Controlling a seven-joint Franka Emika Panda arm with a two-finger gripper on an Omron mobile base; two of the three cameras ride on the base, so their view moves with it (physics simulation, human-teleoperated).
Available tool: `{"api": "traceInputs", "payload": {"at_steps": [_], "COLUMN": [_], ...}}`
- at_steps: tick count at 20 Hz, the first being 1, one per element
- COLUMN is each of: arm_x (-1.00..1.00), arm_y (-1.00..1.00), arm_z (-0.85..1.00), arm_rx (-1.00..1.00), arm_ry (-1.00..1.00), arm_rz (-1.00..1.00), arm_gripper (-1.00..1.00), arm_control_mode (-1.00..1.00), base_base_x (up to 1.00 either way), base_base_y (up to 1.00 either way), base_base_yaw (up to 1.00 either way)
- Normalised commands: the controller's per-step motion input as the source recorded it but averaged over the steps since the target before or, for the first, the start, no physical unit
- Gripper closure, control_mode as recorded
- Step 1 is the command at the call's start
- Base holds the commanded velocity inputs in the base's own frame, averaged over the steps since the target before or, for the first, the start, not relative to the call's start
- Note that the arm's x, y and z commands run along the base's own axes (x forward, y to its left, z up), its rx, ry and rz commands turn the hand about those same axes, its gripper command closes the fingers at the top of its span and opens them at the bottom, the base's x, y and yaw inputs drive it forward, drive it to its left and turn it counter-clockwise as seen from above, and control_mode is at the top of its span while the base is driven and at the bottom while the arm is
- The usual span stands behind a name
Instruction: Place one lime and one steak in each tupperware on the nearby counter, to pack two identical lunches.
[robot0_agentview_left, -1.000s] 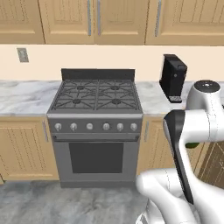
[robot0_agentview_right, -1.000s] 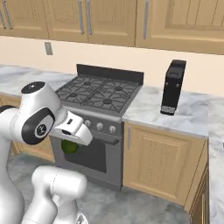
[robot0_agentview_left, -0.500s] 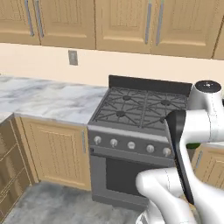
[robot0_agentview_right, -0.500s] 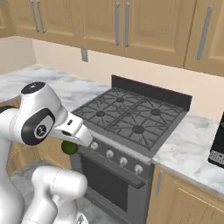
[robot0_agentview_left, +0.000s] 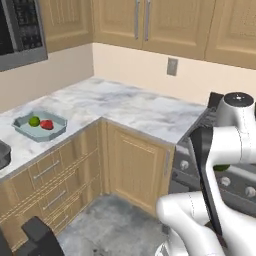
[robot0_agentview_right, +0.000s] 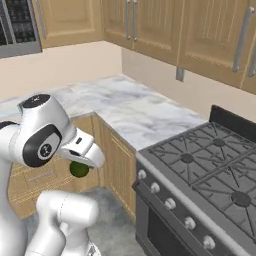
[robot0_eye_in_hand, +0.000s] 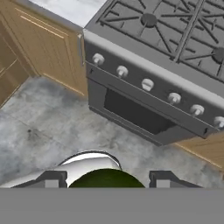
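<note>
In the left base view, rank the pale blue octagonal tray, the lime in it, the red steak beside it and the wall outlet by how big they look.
1. Pale blue-grey octagonal tray
2. Grey wall outlet
3. Bright red steak and yellow-green lime: too alike to rank.
The outlet sits farther away, so its place is unsure.

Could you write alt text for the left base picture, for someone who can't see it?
A white robot arm rises at the right, before a marbled corner counter on wooden cabinets. On the counter's left stretch, a pale blue tray holds a lime and a red steak.
</note>
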Motion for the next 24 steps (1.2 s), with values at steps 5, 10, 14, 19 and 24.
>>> {"api": "traceInputs", "payload": {"at_steps": [5,10,14,19,24], "arm_x": [0.00,0.00,0.00,0.00,0.28], "arm_y": [0.00,0.00,0.00,0.00,0.51], "arm_z": [0.00,0.00,0.00,0.00,-0.24], "arm_rx": [0.00,0.00,0.00,0.00,-0.04], "arm_ry": [0.00,0.00,0.00,0.00,-0.14], "arm_rz": [0.00,0.00,0.00,0.00,0.32], "arm_gripper": [1.00,1.00,1.00,1.00,1.00], "arm_control_mode": [1.00,1.00,1.00,1.00,-1.00], "base_base_x": [0.93,0.98,1.00,0.75,0.10], "base_base_y": [0.37,0.41,0.53,0.50,0.25], "base_base_yaw": [0.54,0.51,0.44,0.55,0.26]}}
